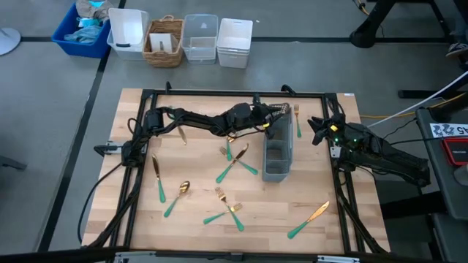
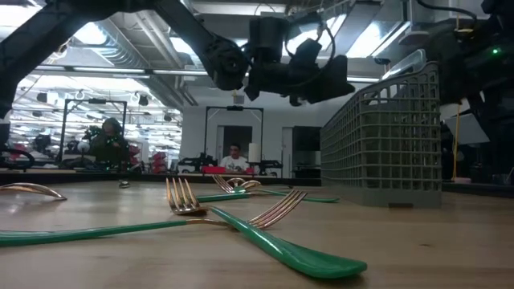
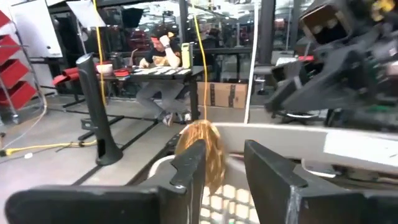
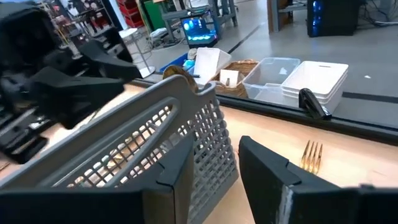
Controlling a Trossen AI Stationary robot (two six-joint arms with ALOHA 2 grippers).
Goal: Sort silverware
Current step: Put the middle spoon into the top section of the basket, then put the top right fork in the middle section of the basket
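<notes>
A grey mesh caddy (image 1: 278, 164) stands right of the table's middle. My left gripper (image 3: 224, 152) reaches level over the caddy's far end, its fingers apart. A gold spoon head (image 3: 200, 140) stands upright beside one finger, above the caddy's rim (image 3: 280, 134), and it also shows in the right wrist view (image 4: 179, 74). My right gripper (image 1: 316, 130) waits open to the right of the caddy, touching nothing. Several teal-handled pieces of silverware (image 1: 234, 159) lie flat on the wood left of and in front of the caddy. One fork (image 1: 297, 120) lies to its right. My left gripper has the spoon's gold head (image 3: 208, 168) right by the inner side of one finger (image 3: 189, 165). A gap shows between the spoon and the other finger. Whether that first finger touches the spoon, I cannot tell. The spoon's handle goes down into the caddy, out of sight.
A knife (image 1: 311, 219) lies near the table's front right. A row of bins stands beyond the far edge: blue (image 1: 84, 29), white (image 1: 128, 29), wicker (image 1: 164, 40), clear (image 1: 199, 36), white (image 1: 235, 42). A black frame rail (image 1: 219, 93) borders the table. People sit in the room behind.
</notes>
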